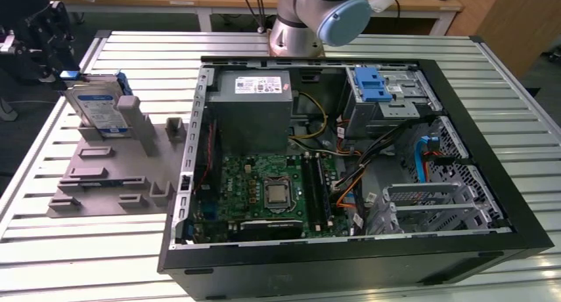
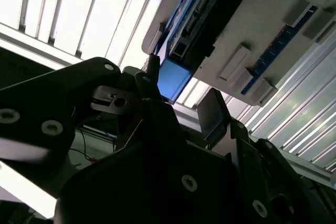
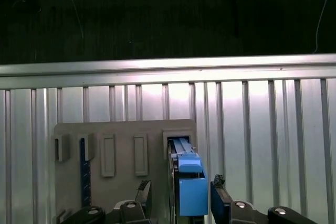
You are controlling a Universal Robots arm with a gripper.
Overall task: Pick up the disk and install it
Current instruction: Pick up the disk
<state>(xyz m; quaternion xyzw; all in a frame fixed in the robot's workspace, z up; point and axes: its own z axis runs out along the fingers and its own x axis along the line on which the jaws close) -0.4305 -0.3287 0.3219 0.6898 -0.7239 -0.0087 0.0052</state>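
The disk (image 1: 98, 105) stands upright on its edge in a slot of the grey holder plate (image 1: 105, 177), at the exterior view's left. Its white-and-blue label faces the exterior camera. Its blue carrier frame (image 3: 192, 190) sticks up at the top end. My gripper (image 1: 63, 69) sits at that end, open, with one finger (image 3: 143, 191) on each side of the blue frame (image 2: 173, 80). In both wrist views small gaps show between the pads and the frame.
The open black computer case (image 1: 491, 184) lies on the slatted metal table (image 1: 52, 249), with its motherboard exposed. It also holds a grey power supply box (image 1: 254, 102) and a drive bay with a blue ribbed latch (image 1: 372, 85). The arm's base (image 1: 298, 26) stands behind the case.
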